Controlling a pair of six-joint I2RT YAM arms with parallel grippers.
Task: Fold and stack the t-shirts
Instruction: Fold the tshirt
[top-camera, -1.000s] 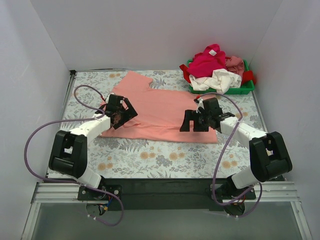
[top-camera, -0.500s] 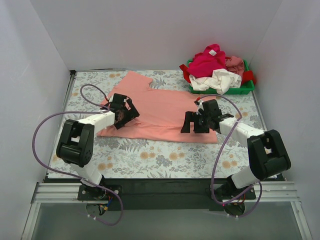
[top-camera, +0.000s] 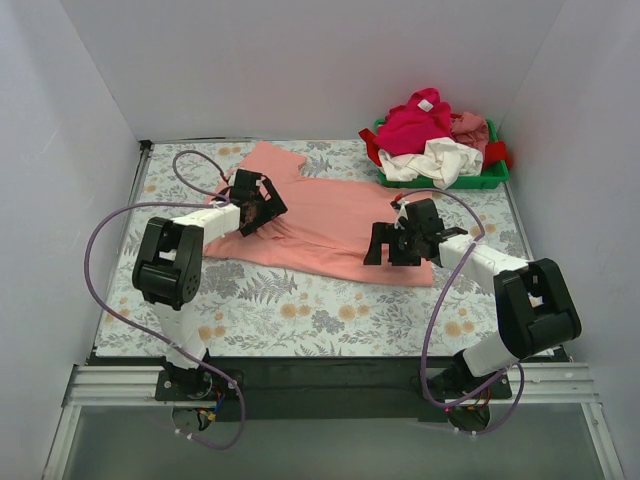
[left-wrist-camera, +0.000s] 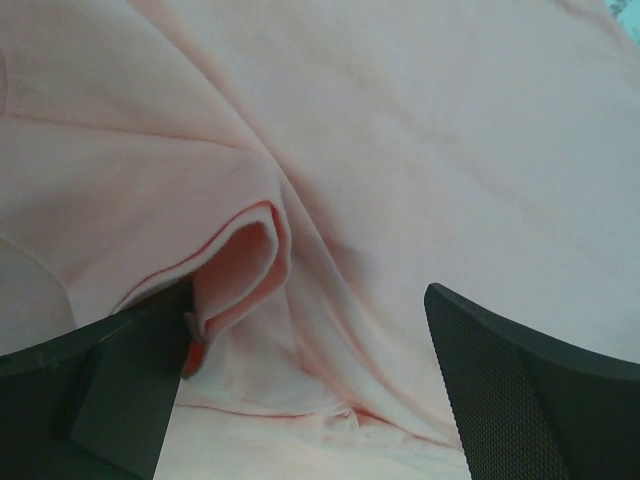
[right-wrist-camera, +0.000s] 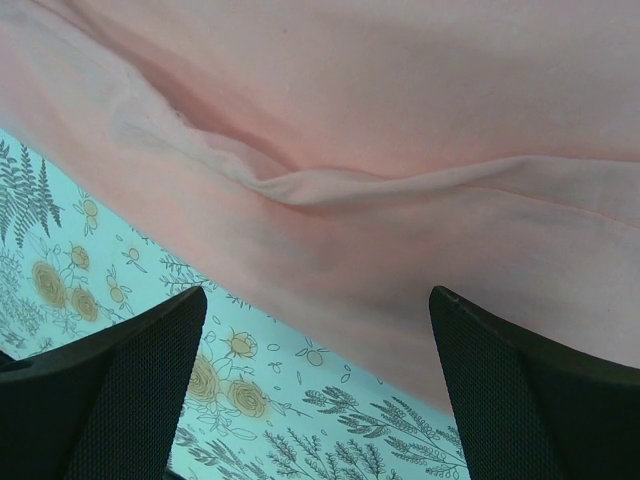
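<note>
The salmon-pink t-shirt (top-camera: 330, 215) lies spread on the floral table, with a sleeve pointing to the far left. My left gripper (top-camera: 262, 203) presses open on the shirt's left part. In the left wrist view a rolled fold of the shirt (left-wrist-camera: 250, 265) sits right beside the left finger (left-wrist-camera: 100, 390), and the left gripper (left-wrist-camera: 310, 400) holds nothing. My right gripper (top-camera: 386, 245) is open above the shirt's near right hem. The right wrist view shows that hem (right-wrist-camera: 330, 290) and bare table between the wide-apart fingers of the right gripper (right-wrist-camera: 315, 400).
A green tray (top-camera: 490, 181) stands at the back right. It holds a heap of magenta (top-camera: 415, 120), white (top-camera: 440, 160), dusty pink (top-camera: 470, 126) and red (top-camera: 371, 146) shirts. White walls close in the table on three sides. Purple cables loop beside both arms.
My left gripper has moved away from me and a little to the right across the shirt's left side, and the cloth's near-left edge has shifted with it. The right arm has barely moved.
</note>
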